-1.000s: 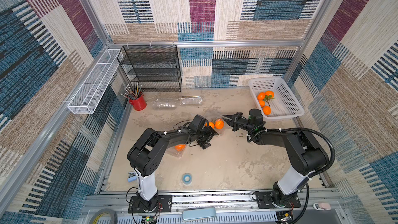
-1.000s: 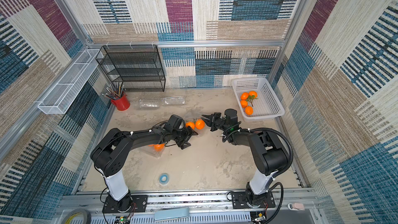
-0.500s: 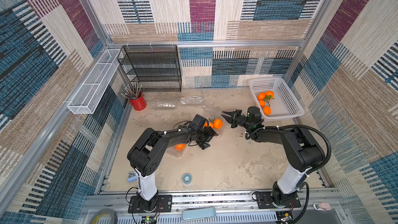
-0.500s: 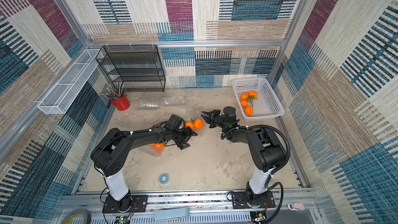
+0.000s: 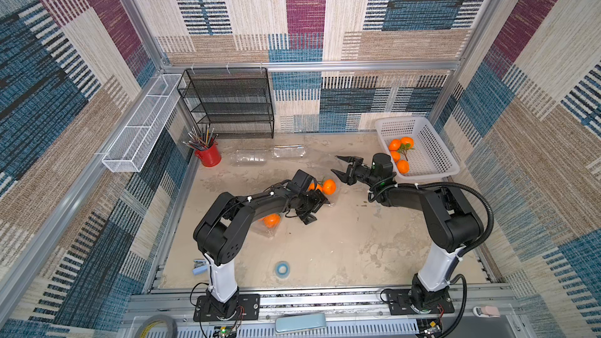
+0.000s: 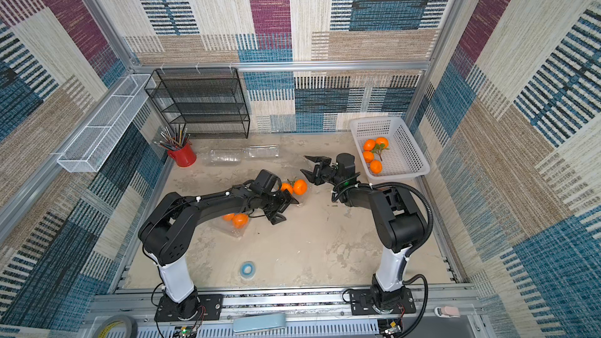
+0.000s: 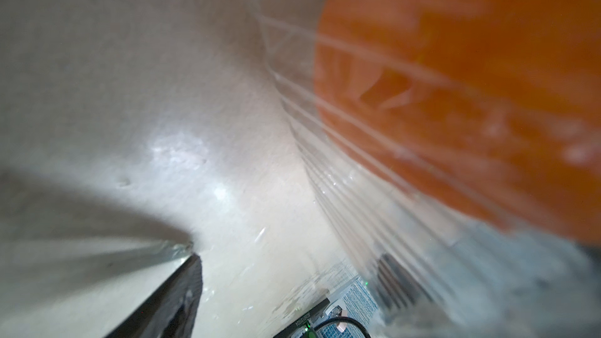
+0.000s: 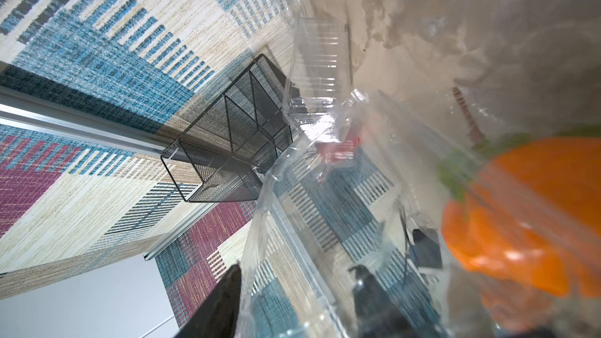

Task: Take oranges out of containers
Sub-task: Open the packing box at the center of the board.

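- Two black robot arms reach toward the middle of a sandy table [image 5: 357, 248].
- A clear container [image 7: 325, 164] sits mid-table between the two grippers. It holds a leafy pair of oranges [image 5: 329, 186].
- The left gripper [image 5: 319, 212] lies low, just beside this container on the side nearer the robot. Its jaws are spread. In the left wrist view the container's ribbed wall runs between the fingers and is not pinched.
- The right gripper [image 5: 335, 164] is just beside the container's far right side, with its jaws wide apart. In the right wrist view a clear plastic flap [image 8: 260, 222] passes between the fingers without being clamped.
- A second container [image 5: 265, 230] lies under the left arm with orange fruit [image 5: 271, 220] inside.
- Two empty containers [image 5: 248, 159] lie end to end near the back wall.
- A white basket [image 5: 403, 120] at the back right holds four loose oranges [image 5: 403, 166].
- At the back left stand a red cup [image 5: 208, 159] of pencils and a black mesh rack [image 5: 227, 105].
- A blue tape roll [image 5: 282, 268] lies near the front.
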Controlling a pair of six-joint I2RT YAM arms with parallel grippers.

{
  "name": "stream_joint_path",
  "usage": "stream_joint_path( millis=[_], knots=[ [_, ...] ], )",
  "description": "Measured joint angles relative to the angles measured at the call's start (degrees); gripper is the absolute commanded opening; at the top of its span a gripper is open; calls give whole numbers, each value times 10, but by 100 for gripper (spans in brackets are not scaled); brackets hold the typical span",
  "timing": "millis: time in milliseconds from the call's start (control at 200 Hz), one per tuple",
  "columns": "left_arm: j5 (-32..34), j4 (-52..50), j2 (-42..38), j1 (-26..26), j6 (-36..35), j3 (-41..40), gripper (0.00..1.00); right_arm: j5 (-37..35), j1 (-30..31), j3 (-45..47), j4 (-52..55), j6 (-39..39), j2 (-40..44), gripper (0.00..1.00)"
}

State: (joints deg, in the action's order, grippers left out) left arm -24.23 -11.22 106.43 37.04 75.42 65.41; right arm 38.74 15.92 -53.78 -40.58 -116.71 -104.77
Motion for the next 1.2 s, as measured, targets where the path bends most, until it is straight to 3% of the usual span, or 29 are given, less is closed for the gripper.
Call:
stream_joint_path(
  millis=[195, 571, 861, 1202],
  knots=[
    [0, -30, -8, 0, -28, 20, 88, 48, -6, -50, 56, 70, -4, 85],
    [1, -47, -11, -2, -38, 21, 88, 99, -6, -83, 121, 153, -7, 100],
    [-1, -69, -19, -15, -56, 38, 92, 114, -10, -153, 228, 266, 2, 98],
    [-2, -133, -49, -54, -112, 71, 96, 100, -13, -232, 441, 500, 5, 98]
  ],
)
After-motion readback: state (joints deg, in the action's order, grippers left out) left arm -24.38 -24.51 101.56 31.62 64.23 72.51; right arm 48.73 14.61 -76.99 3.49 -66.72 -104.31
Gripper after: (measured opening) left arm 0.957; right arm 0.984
